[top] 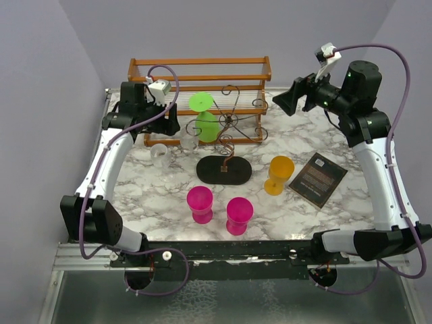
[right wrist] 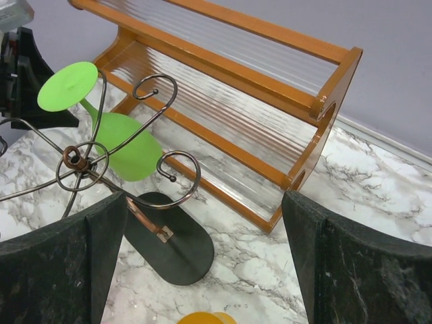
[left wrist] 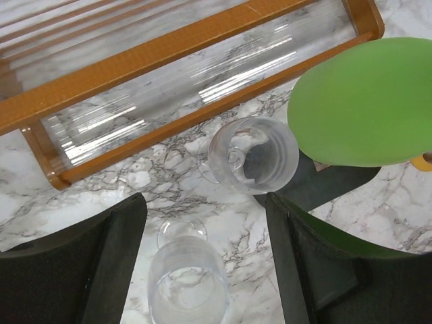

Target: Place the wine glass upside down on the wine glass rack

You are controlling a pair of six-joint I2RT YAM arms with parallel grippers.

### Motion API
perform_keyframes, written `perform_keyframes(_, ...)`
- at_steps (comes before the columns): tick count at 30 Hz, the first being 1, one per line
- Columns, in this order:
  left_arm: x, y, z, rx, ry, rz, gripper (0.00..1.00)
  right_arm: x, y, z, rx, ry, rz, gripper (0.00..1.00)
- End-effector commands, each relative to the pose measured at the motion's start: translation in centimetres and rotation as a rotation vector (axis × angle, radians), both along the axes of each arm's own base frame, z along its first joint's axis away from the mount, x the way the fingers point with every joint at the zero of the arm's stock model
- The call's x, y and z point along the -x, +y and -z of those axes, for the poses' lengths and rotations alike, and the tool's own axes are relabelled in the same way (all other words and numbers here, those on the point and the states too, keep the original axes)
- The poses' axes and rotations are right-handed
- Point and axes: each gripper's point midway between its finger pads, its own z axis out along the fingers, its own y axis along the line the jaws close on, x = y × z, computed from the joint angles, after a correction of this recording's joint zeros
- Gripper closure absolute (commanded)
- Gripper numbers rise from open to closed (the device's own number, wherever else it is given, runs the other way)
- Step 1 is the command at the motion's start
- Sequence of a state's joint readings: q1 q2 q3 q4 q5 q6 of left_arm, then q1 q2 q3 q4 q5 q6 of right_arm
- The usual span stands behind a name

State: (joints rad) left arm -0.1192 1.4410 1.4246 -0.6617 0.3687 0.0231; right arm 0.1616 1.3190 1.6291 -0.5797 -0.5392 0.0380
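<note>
Green wine glass [top: 208, 125] upside down on wire rack [top: 228, 147], both claws empty.
L gripper [left wrist: 204, 202] spread, holding nothing, just left of glass; glass tilted, foot up, in rack's left scroll arms; R gripper [top: 283, 101] far right, wide open, empty.

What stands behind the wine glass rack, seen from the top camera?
The wooden slatted shelf stands behind the wine glass rack. The green wine glass, upside down on the rack, and the rack's own wires cover parts of its lower rails.
</note>
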Motion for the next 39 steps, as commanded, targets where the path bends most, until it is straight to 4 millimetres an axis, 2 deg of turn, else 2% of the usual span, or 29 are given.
perform_keyframes(1,-1.1,-1.6,-0.1,0.074,0.001,0.033,0.29,-0.6,-0.8,0.1,0.02,-0.031,0.042,0.05)
perform_keyframes(8,-1.9,-2.5,2.5,0.079,0.076,0.046,0.36,-0.4,-0.8,0.3,0.019,-0.034,0.039,0.05)
perform_keyframes(19,-3.1,-3.1,4.5,0.072,0.127,0.056,0.54,-0.3,-0.8,0.6,0.019,-0.031,0.037,0.05)
perform_keyframes(25,-3.2,-2.8,5.2,0.028,0.156,0.081,0.65,-0.4,-0.8,0.7,0.021,-0.03,0.038,0.05)
perform_keyframes(34,-2.8,-1.9,5.2,-0.042,0.156,0.107,0.86,-0.4,-0.8,1.0,0.022,-0.026,0.034,0.05)
perform_keyframes(38,-2.6,-1.7,5.4,-0.06,0.157,0.117,0.91,-0.4,-0.8,1.2,0.023,-0.022,0.035,0.05)
perform_keyframes(39,-2.7,-1.7,6.3,-0.063,0.179,0.121,0.91,-0.4,-0.7,1.2,0.024,-0.022,0.035,0.05)
